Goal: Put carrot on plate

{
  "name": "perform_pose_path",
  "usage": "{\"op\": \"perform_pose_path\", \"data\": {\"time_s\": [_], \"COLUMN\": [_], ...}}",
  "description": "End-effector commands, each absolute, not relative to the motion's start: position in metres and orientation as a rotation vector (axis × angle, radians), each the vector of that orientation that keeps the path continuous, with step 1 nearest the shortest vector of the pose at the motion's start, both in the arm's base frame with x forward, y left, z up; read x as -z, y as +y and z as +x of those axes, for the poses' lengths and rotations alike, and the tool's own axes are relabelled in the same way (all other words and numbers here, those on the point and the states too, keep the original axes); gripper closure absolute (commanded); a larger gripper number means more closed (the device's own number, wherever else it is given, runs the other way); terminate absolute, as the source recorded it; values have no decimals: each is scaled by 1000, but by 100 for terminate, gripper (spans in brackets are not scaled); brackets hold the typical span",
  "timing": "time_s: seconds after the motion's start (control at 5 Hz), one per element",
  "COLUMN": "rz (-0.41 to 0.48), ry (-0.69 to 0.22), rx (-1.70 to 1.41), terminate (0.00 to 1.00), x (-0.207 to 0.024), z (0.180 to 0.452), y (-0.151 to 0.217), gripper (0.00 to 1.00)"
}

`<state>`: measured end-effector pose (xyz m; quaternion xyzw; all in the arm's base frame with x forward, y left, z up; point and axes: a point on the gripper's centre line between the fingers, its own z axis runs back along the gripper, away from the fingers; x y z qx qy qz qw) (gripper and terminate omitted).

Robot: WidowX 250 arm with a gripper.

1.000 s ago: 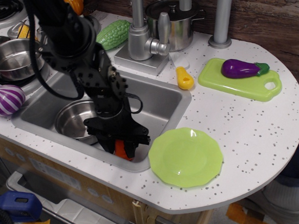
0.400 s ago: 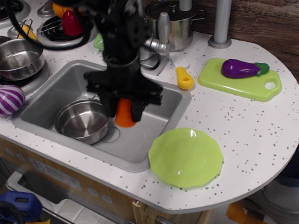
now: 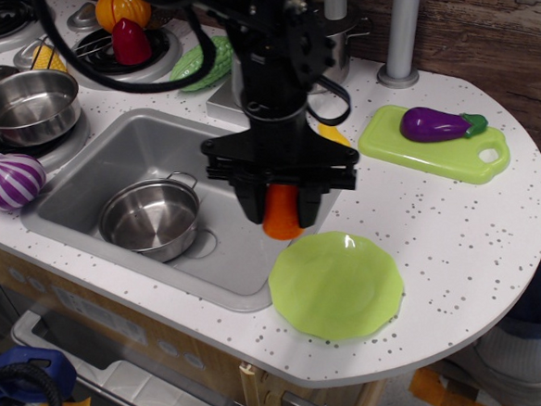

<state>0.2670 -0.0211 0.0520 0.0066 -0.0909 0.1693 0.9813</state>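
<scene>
My gripper [image 3: 282, 205] is shut on the orange toy carrot [image 3: 281, 212], which hangs point-down between the black fingers. It is held in the air above the right edge of the sink, just up and left of the round light-green plate [image 3: 337, 285]. The plate lies on the speckled counter at the front and has nothing on it. The carrot's upper part is hidden by the fingers.
The sink [image 3: 111, 177] holds a small steel pot [image 3: 149, 219]. A faucet stands behind my arm. A lime cutting board [image 3: 431, 144] with a purple eggplant [image 3: 434, 123] lies at the right. A striped purple onion [image 3: 11, 180] and a pan [image 3: 24, 101] are at the left.
The gripper has lifted the carrot out of the sink's front corner and carried it up and to the right, to beside the plate.
</scene>
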Motion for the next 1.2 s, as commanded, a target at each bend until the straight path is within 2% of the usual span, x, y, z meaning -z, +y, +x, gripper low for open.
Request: {"op": "perform_pose_path", "data": {"time_s": [0.0, 0.2, 0.4, 0.8, 1.0], "rz": [-6, -43, -48, -69, -69], "ry": [-245, -243, -263, -284, -284], "rx": [-363, -382, -374, -350, -350], "terminate": [0, 0, 0, 0, 100], "x": [-49, -38, -26, -21, -21], "z": [264, 257, 253, 255, 255], "y": [-46, -50, -50, -49, -49], "gripper": [100, 100, 0, 0, 0]}}
